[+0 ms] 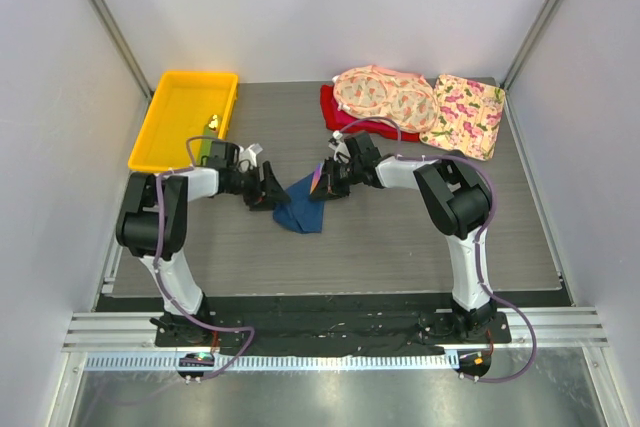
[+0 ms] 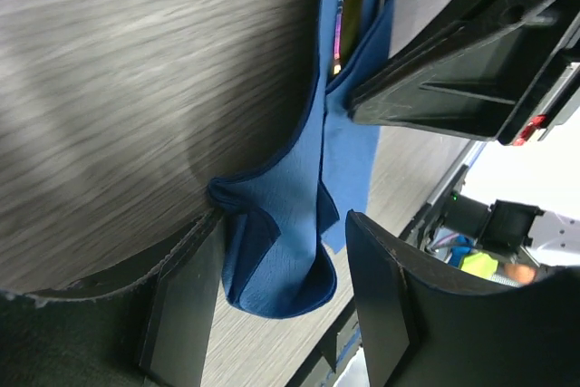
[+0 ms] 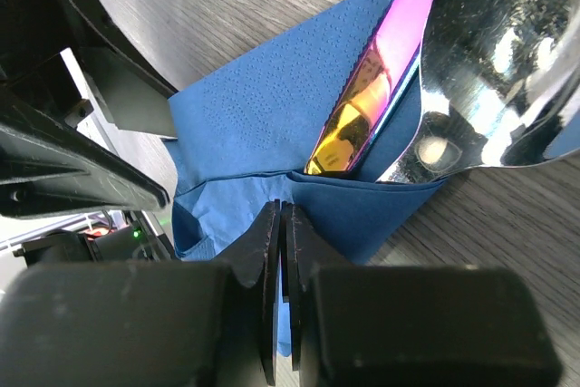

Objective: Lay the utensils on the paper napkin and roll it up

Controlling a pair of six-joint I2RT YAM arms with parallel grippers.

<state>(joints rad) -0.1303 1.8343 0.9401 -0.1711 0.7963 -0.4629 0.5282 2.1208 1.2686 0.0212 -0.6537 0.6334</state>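
The dark blue paper napkin [image 1: 300,209] lies crumpled and partly folded on the grey table between my two grippers. The utensils poke out of its fold: a silver spoon head [image 3: 489,70] and an iridescent purple-gold handle [image 3: 362,106], whose thin edges also show in the left wrist view [image 2: 343,24]. My left gripper [image 2: 285,305] is open and straddles a bunched corner of the napkin [image 2: 290,224] without squeezing it. My right gripper [image 3: 281,215] is shut on the folded edge of the napkin [image 3: 263,106], right beside the utensils.
A yellow tray [image 1: 160,137] holding a tiny yellow object [image 1: 213,122] stands at the back left. Two pink floral cloths [image 1: 385,97] [image 1: 465,112] lie side by side at the back right, the left one on a red cloth [image 1: 335,115]. White walls enclose the table on three sides.
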